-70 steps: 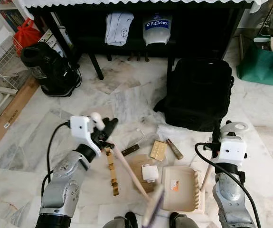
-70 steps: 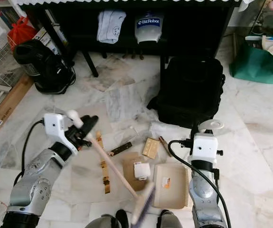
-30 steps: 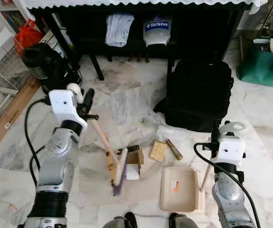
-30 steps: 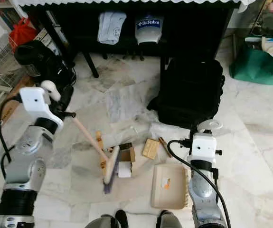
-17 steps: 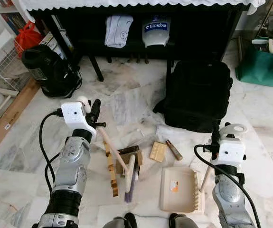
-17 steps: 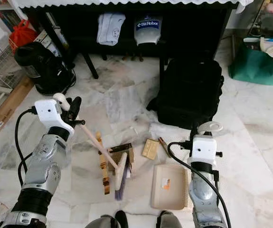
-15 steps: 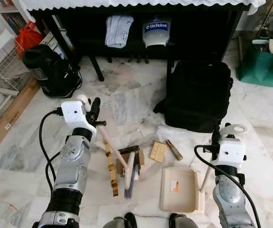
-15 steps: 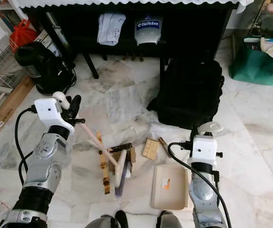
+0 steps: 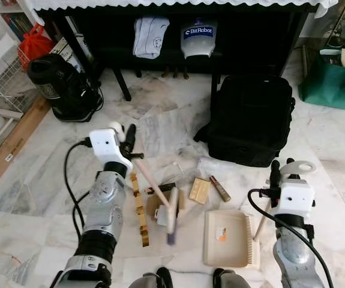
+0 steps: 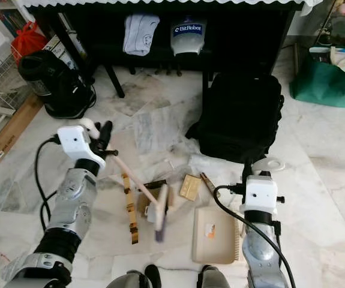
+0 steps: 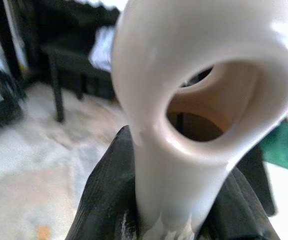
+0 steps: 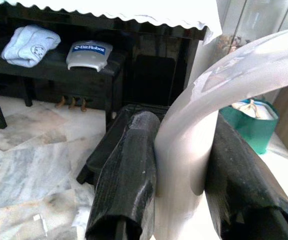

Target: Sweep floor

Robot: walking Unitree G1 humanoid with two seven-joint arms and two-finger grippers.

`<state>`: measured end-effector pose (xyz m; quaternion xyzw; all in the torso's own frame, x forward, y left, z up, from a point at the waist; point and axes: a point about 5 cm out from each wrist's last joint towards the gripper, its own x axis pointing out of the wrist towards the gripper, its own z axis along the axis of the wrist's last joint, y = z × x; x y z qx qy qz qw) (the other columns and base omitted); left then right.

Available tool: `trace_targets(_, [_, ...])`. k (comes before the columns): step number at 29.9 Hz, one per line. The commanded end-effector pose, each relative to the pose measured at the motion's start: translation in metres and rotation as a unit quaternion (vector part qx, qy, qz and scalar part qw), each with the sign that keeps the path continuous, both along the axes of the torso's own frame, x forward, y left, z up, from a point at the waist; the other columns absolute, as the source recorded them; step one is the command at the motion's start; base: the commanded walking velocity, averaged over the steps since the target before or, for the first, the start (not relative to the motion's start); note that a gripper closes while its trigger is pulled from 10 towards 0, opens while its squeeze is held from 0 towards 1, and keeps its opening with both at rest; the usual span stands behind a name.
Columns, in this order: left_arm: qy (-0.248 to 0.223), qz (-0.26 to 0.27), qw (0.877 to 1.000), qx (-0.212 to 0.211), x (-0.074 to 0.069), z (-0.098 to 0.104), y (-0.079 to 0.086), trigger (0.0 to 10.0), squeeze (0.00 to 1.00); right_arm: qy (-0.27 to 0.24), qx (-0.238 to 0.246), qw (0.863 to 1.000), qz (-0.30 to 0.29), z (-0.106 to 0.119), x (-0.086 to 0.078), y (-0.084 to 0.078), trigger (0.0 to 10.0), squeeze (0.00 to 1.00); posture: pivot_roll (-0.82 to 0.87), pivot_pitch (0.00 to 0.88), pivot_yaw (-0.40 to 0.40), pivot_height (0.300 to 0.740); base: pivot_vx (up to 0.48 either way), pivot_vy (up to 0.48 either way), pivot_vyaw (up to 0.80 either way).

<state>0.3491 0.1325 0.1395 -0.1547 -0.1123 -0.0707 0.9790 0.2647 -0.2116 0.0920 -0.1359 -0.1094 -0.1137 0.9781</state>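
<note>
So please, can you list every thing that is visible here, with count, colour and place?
broom: 1, cream, held by left pincer, head among the litter
dustpan: 1, beige, floor before right arm
litter: several brown, gold and white scraps, left of the dustpan
backpack: 1, black, floor beyond the dustpan
dark bag: 1, black, far left floor
green bag: 1, far right
bench: 1, black, holding a folded cloth and a white item
left pincer: shut on broom handle
right pincer: shut on dustpan handle

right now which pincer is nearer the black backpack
Right. The right pincer, shut on the dustpan handle, sits just below the backpack's near edge. The left pincer, shut on the broom handle, is well off to its left.
</note>
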Motion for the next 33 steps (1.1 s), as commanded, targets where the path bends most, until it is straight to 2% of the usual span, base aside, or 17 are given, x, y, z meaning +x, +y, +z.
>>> trace_targets(1, [0.035,-0.017,0.998,-0.05,-0.001,-0.015,0.001,10.0,0.0,0.023,-0.011,1.0,-0.007,-0.006,-0.006,-0.007,10.0,0.0,-0.13,0.274,0.134,0.74,0.0,0.0,0.0])
trace_targets(4, [0.05,-0.027,0.995,-0.078,-0.001,-0.021,0.001,10.0,0.0,0.025,-0.012,1.0,-0.007,-0.006,-0.006,-0.007,10.0,0.0,-0.12,0.273,0.131,0.74,0.0,0.0,0.0])
trace_targets(10, [0.055,-0.04,0.993,-0.096,-0.004,-0.023,0.007,10.0,0.0,0.027,-0.011,1.0,-0.004,-0.006,-0.001,-0.004,10.0,0.0,-0.11,0.251,0.127,0.74,0.0,0.0,0.0])
trace_targets(16, [0.052,-0.086,0.988,-0.118,-0.015,-0.019,0.015,10.0,0.0,0.026,-0.002,1.0,-0.003,-0.006,0.008,0.0,10.0,0.0,-0.09,0.214,0.135,0.74,0.0,0.0,0.0])
trace_targets(17, [0.047,-0.1,0.986,-0.122,-0.02,-0.014,0.017,10.0,0.0,0.025,0.0,1.0,-0.003,-0.006,0.01,0.002,10.0,0.0,-0.09,0.205,0.136,0.74,0.0,0.0,0.0])
trace_targets(21, [0.036,-0.116,0.985,-0.126,-0.026,-0.005,0.02,10.0,0.0,0.023,0.003,1.0,-0.004,-0.005,0.014,0.004,10.0,0.0,-0.08,0.19,0.138,0.74,0.0,0.0,0.0])
trace_targets(25, [0.011,-0.121,0.987,-0.108,-0.034,0.016,0.027,10.0,0.0,0.022,0.005,1.0,-0.005,-0.005,0.02,0.005,10.0,0.0,-0.07,0.163,0.139,0.74,0.0,0.0,0.0])
trace_targets(27, [0.009,-0.122,0.987,-0.107,-0.034,0.018,0.028,10.0,0.0,0.022,0.005,1.0,-0.005,-0.005,0.021,0.006,10.0,0.0,-0.07,0.163,0.139,0.74,0.0,0.0,0.0])
trace_targets(28, [-0.006,-0.107,0.989,-0.098,-0.035,0.03,0.033,10.0,0.0,0.021,0.007,1.0,-0.005,-0.005,0.024,0.006,10.0,0.0,-0.06,0.151,0.139,0.74,0.0,0.0,0.0])
trace_targets(32, [-0.042,-0.057,0.993,-0.095,-0.034,0.051,0.046,10.0,0.0,0.019,0.009,1.0,-0.004,-0.005,0.028,0.008,10.0,0.0,-0.06,0.14,0.138,0.74,0.0,0.0,0.0])
trace_targets(33, [-0.066,-0.027,0.993,-0.092,-0.034,0.064,0.053,10.0,0.0,0.018,0.009,1.0,-0.004,-0.005,0.029,0.009,10.0,0.0,-0.06,0.135,0.138,0.74,0.0,0.0,0.0])
